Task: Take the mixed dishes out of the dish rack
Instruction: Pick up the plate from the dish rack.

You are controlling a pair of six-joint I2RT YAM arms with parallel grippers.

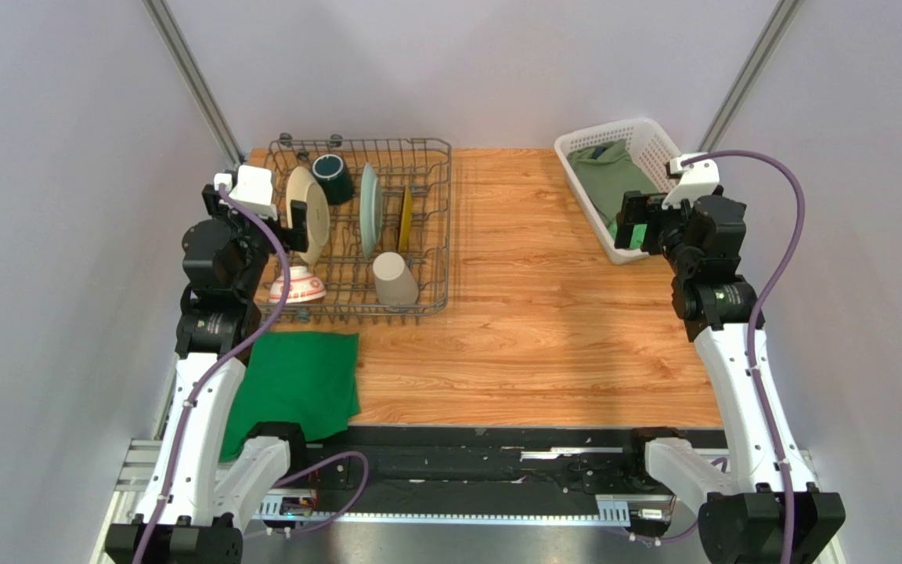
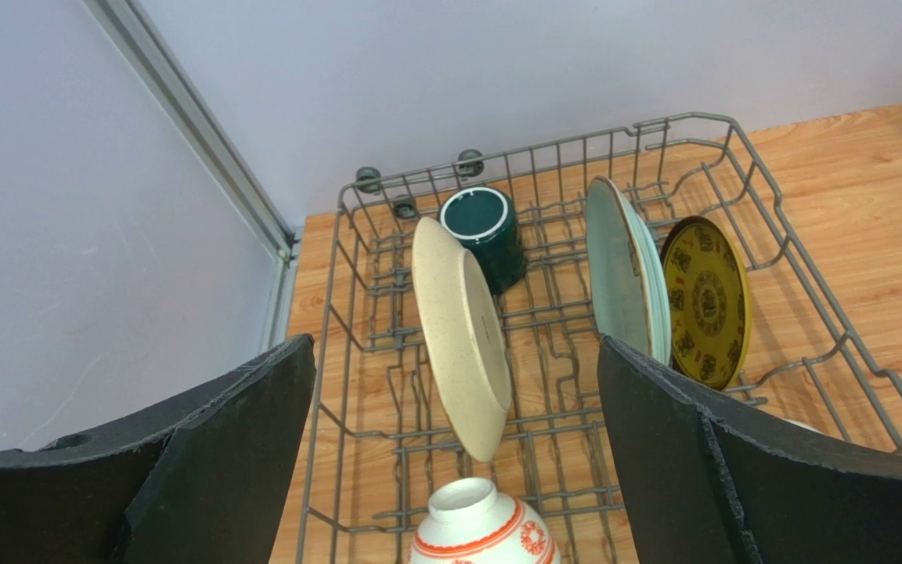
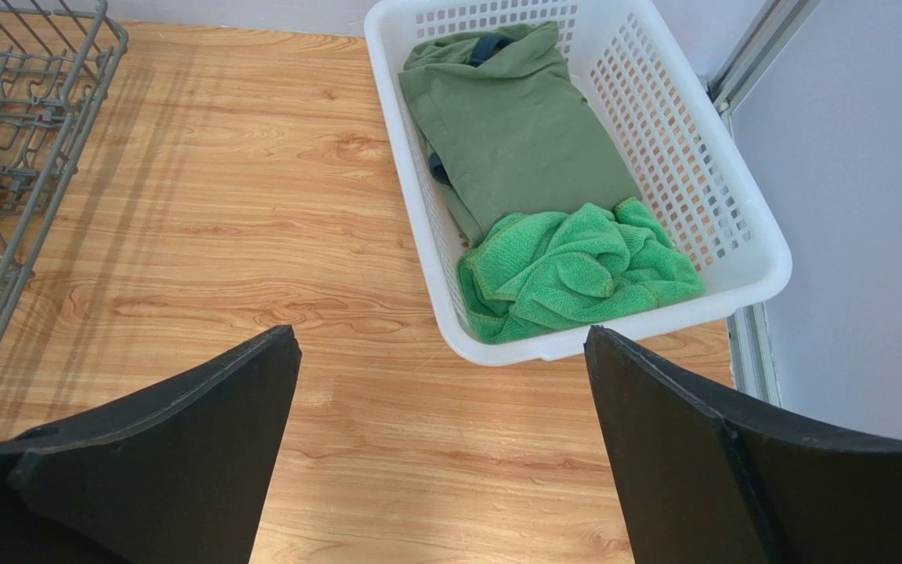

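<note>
Left claw (image 2: 453, 344), released: red-and-white bowl (image 2: 479, 535) beneath, cream bowl (image 2: 463, 353) ahead, both in dish rack (image 2: 329, 308). Right claw (image 3: 441, 335), released: basket (image 3: 703, 188) holding green cloths (image 3: 515, 118) ahead.

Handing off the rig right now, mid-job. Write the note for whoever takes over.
Left gripper: open, empty, over the left side of the dish rack, facing the cream bowl.
Right gripper: open, empty, over the table near the white basket.
In the rack: cream bowl, dark green mug, pale teal plate, yellow patterned plate, beige cup, small red-and-white bowl.
Done: nothing unloaded.
Left: all six dishes.
</note>
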